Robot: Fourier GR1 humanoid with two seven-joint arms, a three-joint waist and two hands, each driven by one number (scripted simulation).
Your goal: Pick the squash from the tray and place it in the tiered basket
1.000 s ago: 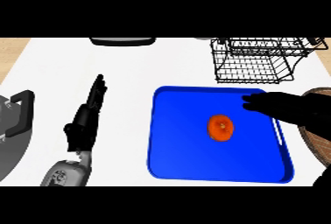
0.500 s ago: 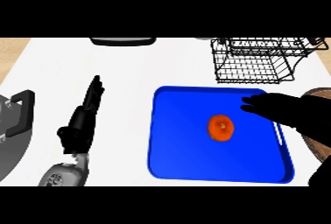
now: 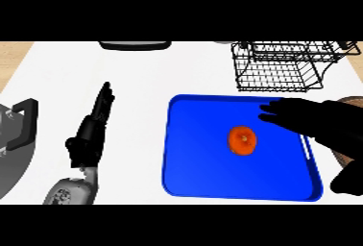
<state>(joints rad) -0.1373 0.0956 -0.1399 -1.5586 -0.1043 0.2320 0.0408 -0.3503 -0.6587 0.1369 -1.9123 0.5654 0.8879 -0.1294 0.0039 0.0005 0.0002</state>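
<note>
The orange squash (image 3: pixel 242 140) is sitting loose around the middle of the blue tray (image 3: pixel 191 158) on the white tabletop (image 3: pixel 156 72). The right hand (image 3: pixel 312 117) hovers over the tray's right side, fingers (image 3: pixel 273 116) spread and straight, just short of the squash. The black wire tiered basket (image 3: pixel 280 67) sits behind the tray. The left hand (image 3: pixel 92 127) rests flat-edged left of the tray, fingers straight and together.

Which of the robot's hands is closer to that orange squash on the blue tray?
The right hand. It hovers over the tray's right side, fingers open, just up and right of the squash, not touching it. The left hand rests open on the counter, well left of the tray.
</note>
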